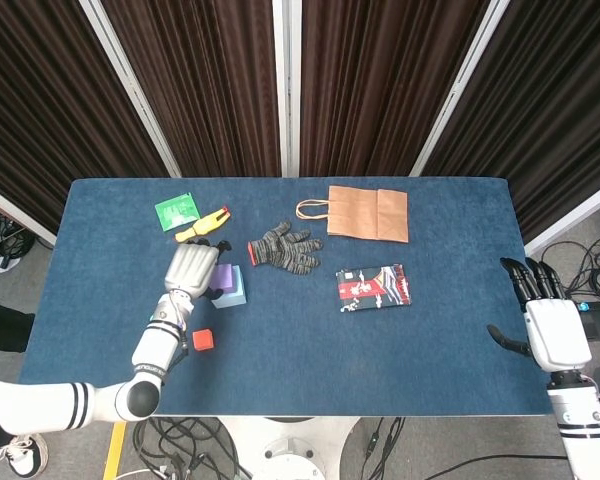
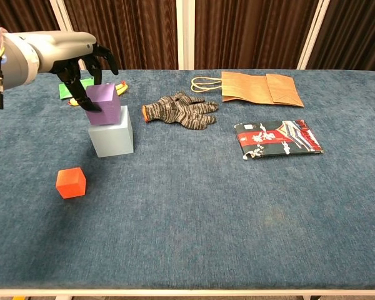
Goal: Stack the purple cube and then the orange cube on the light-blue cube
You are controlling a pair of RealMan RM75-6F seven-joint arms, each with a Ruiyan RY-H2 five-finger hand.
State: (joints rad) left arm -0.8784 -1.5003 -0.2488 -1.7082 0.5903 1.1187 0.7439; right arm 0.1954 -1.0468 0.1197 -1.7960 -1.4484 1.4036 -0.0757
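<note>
Wide blue cloth-covered counter [image 2: 194, 212], carrying everything. Flat brown paper bag with handles [image 2: 261, 88] at the back, no print to be read on it. Dark printed packet [image 2: 278, 138] right of centre, white and red markings across it, too small to read. Grey knitted work glove [image 2: 178, 110] lying mid-counter. Green flat packet [image 1: 176, 211] and yellow toy [image 1: 204, 226] at the back left, no legible writing.

Left hand [image 2: 81, 62] clasping the small purple cube [image 2: 104, 103] from above and from the left, fingers wrapped round its near and far sides. Purple cube sitting on or just over the larger light-blue cube [image 2: 111, 130], slightly tilted and set toward the left edge; contact hard to confirm. Small orange cube [image 2: 70, 182] alone on the cloth, nearer the front edge and just left of the stack, close to the left arm and far from the right. Right hand [image 1: 550, 325] at the far right edge, fingers spread, holding nothing
</note>
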